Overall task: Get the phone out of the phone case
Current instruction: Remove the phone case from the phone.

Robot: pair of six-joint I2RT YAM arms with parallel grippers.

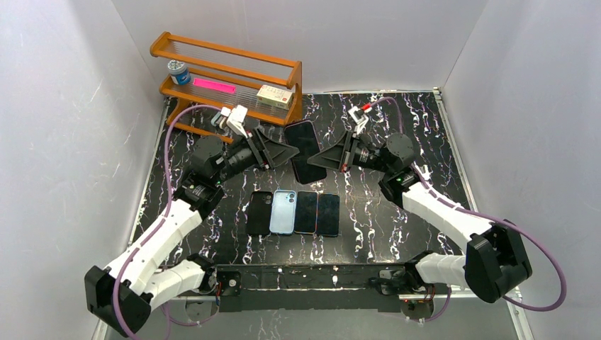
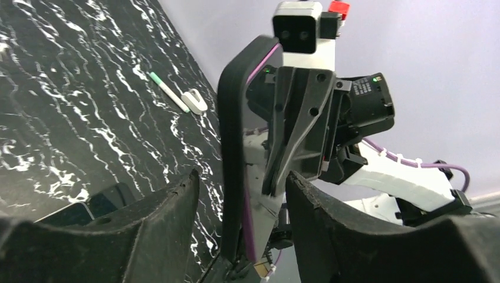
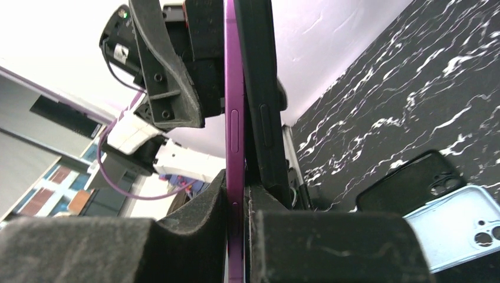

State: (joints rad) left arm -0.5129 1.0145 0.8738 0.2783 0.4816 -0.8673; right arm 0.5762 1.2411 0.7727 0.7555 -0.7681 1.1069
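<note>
Holding the phone (image 3: 233, 118) and its phone case (image 3: 259, 88) up off the table (image 1: 368, 227), edge-on between the two arms, over the middle of the marbled top. Pinching narrow with the right gripper (image 3: 237, 194) on the purple edge of the phone, seemingly with the black shell resting outside that pinch, on top of one pad (image 3: 306, 236) rather than inside the grip. Straddling the far end with the left gripper (image 2: 243, 177), set wide, with clear gaps on both sides of the case at the fingertips (image 2: 188, 188); showing no firm clamp there.

Looks, from the right wrist view, like a thin dark seam between purple frame and black shell, so probably peeling well under way along that side. Cannot confirm any lifted corner from the top view, with only a dark slab between two grippers.

Judging progress as early to middling: lifted and braced, yes; separated, no. Shell off the phone's side along most of its length, to judge by the bare purple frame beside the black shell in the right wrist view.

Left to do: clamping the left gripper on the shell alone, prying the rest of the rim over the frame, drawing shell and phone apart, setting both down, perhaps beside the row of handsets and cases (image 1: 283, 212) lying nearer the arm bases.
</note>
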